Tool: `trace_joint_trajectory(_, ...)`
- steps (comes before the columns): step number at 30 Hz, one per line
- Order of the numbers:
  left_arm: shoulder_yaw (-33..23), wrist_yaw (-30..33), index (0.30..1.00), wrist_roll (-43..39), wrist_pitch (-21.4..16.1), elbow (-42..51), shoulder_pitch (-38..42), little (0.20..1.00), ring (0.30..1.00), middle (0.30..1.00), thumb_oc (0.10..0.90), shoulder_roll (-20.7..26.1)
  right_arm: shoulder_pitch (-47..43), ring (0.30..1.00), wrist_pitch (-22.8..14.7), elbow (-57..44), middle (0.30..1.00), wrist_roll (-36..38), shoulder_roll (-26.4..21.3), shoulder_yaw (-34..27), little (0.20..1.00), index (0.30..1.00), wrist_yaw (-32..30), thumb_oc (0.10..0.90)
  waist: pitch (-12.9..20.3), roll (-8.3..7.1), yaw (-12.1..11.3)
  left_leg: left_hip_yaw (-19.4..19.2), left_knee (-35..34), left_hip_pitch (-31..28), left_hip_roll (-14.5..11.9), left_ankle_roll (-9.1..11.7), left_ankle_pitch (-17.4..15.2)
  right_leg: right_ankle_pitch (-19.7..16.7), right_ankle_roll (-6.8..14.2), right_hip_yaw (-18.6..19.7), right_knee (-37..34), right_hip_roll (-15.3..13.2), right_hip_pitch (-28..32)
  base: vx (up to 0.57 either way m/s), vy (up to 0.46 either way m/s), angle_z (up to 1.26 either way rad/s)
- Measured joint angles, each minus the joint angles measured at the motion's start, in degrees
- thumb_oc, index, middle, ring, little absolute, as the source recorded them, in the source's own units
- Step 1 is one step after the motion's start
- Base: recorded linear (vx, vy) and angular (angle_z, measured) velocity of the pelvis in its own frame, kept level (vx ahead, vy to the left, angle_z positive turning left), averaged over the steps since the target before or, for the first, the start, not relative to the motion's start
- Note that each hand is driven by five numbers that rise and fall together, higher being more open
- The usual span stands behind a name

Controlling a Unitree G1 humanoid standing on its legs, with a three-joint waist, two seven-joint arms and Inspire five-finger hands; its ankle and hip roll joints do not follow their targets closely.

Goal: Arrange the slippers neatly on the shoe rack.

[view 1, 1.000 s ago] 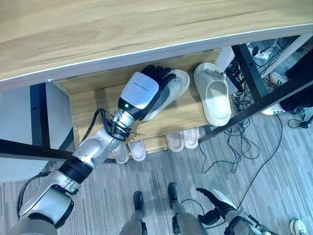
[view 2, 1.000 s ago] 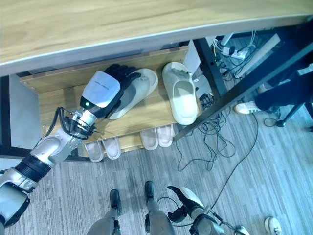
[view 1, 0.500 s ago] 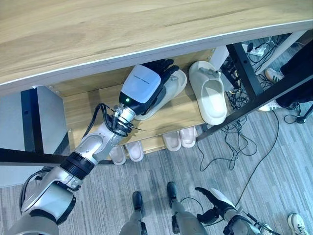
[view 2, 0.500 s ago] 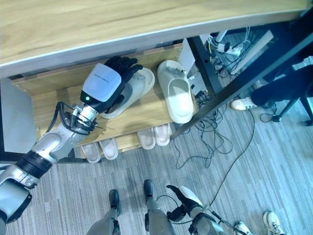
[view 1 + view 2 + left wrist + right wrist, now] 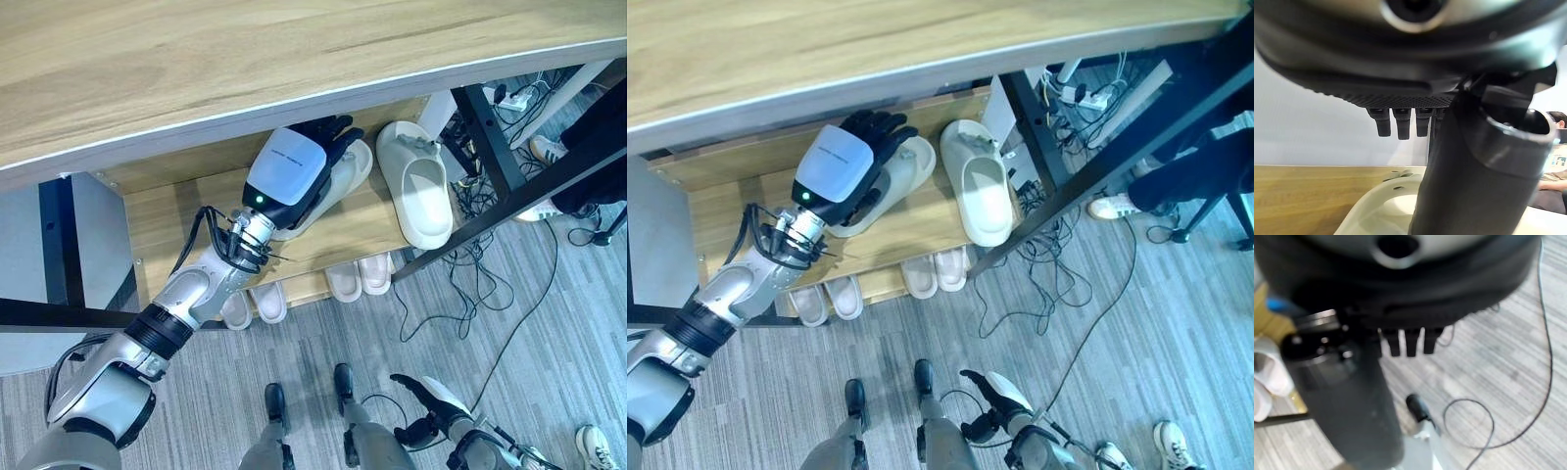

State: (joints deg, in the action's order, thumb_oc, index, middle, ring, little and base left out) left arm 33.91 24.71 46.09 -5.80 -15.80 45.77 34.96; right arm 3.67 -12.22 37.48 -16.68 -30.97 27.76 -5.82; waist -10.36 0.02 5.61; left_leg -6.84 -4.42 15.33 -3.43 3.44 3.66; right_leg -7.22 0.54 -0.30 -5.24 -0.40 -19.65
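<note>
Two cream slippers lie on the shoe rack's upper wooden shelf [image 5: 181, 211]. My left hand [image 5: 289, 168] rests over the left slipper [image 5: 348, 174], which lies at a slant; the fingers [image 5: 328, 132] reach out over its far toe end. The left wrist view shows the thumb [image 5: 1469, 171] beside that slipper [image 5: 1383, 210]. The right slipper [image 5: 419, 191] lies straight, a short gap to the right. Low down by my legs, my right hand [image 5: 426, 406] hangs over the floor with relaxed fingers and nothing in it.
The lower shelf holds two pairs of white slippers [image 5: 253, 305] [image 5: 361, 278]. A wide wooden tabletop [image 5: 245, 59] overhangs the rack. Black frame bars [image 5: 509, 201] cross at the right. Loose cables [image 5: 470, 284] lie on the grey floor, and a person's shoes [image 5: 547, 149] stand at the right.
My left hand and the slipper under it have shifted slightly deeper into the shelf and closer to the right slipper. The view itself also shifted a little.
</note>
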Motion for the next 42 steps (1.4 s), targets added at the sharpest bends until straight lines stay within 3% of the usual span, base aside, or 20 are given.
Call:
trace_joint_trajectory(3, 0.0, 0.0, 0.900, -0.8, 0.6, -0.4, 0.8, 0.900, 0.900, 0.900, 0.800, -0.8, 0.0, 0.900, 0.0, 0.0, 0.900, 0.0, 0.0, 0.0, 0.900, 0.900, -0.1, 0.800, 0.0, 0.00, 0.1, -0.2, 0.0, 0.0, 0.0, 0.0, 0.0, 0.0, 0.0, 0.2, 0.0, 0.0, -0.1, 0.00, -0.008, -0.03)
trace_joint_trajectory(4, 0.4, 0.0, 0.667, -1.1, 0.9, -1.2, 1.8, 0.667, 0.667, 0.667, 0.645, -1.5, 0.0, 0.900, 0.0, 0.0, 0.900, 0.0, 0.0, 0.0, 0.900, 0.900, -0.1, 0.800, 0.0, 0.00, 0.1, -0.4, 0.0, 0.0, 0.0, 0.0, 0.0, 0.0, 0.0, 0.4, 0.0, 0.0, -0.1, 0.01, -0.015, -0.05)
trace_joint_trajectory(6, 1.1, 0.0, 0.594, -1.1, 1.1, -2.2, 2.9, 0.594, 0.594, 0.594, 0.596, -2.2, 0.0, 0.900, 0.0, 0.0, 0.900, 0.0, 0.0, 0.0, 0.900, 0.900, -0.2, 0.800, 0.0, 0.00, 0.2, -0.4, 0.0, 0.0, 0.0, 0.0, 0.0, 0.0, 0.0, 0.5, 0.0, 0.0, -0.2, 0.01, -0.011, -0.04)
trace_joint_trajectory(7, 1.2, 0.0, 0.594, -1.1, 1.1, -2.2, 3.1, 0.594, 0.594, 0.594, 0.596, -2.3, 0.0, 0.900, 0.0, 0.0, 0.900, 0.0, 0.0, 0.0, 0.900, 0.900, -0.2, 0.800, 0.0, 0.00, 0.3, -0.5, 0.0, 0.0, 0.0, 0.0, 0.0, 0.0, 0.0, 0.6, 0.0, 0.0, -0.2, 0.00, 0.000, 0.00)
trace_joint_trajectory(8, 1.3, 0.0, 0.488, -1.1, 1.1, -2.2, 3.2, 0.488, 0.488, 0.488, 0.525, -2.4, 0.0, 0.900, 0.0, 0.0, 0.900, 0.0, 0.0, 0.0, 0.900, 0.900, -0.2, 0.800, 0.0, 0.00, 0.3, -0.5, 0.0, 0.0, 0.0, 0.0, 0.0, 0.0, 0.0, 0.6, 0.0, 0.0, -0.2, 0.00, 0.000, 0.00)
trace_joint_trajectory(9, 1.6, 0.0, 0.300, -1.3, 1.1, -2.2, 3.3, 0.300, 0.300, 0.300, 0.400, -2.4, 0.0, 0.900, 0.0, 0.0, 0.900, 0.0, 0.0, 0.0, 0.900, 0.900, -0.2, 0.800, 0.0, 0.00, 0.6, -0.5, 0.0, 0.0, 0.0, 0.0, 0.0, 0.0, 0.0, 0.6, 0.0, 0.0, -0.2, 0.00, 0.000, 0.00)
trace_joint_trajectory(31, -0.3, 0.9, 0.300, -4.4, 1.2, -1.5, 2.7, 0.300, 0.300, 0.300, 0.400, -5.2, 0.0, 0.900, 0.3, -0.2, 0.900, 0.1, 0.0, 0.0, 0.900, 0.900, -0.8, 0.800, -0.4, 0.63, 1.0, -0.5, 0.0, -0.4, -0.1, 0.2, 0.1, -0.1, -0.1, 0.5, 0.0, 0.2, 0.3, 0.00, -0.003, 0.00)
trace_joint_trajectory(42, -5.1, 2.8, 0.300, -4.4, 5.0, -1.6, -0.5, 0.300, 0.300, 0.300, 0.400, -6.4, 0.0, 0.900, 0.5, -0.2, 0.900, 0.2, 0.0, -0.1, 0.900, 0.900, -0.8, 0.800, -0.4, 0.63, 1.1, -0.5, 0.0, -0.7, -0.4, 0.2, 0.2, -0.2, -0.3, 0.6, 0.0, 0.4, 0.5, 0.00, -0.003, 0.00)
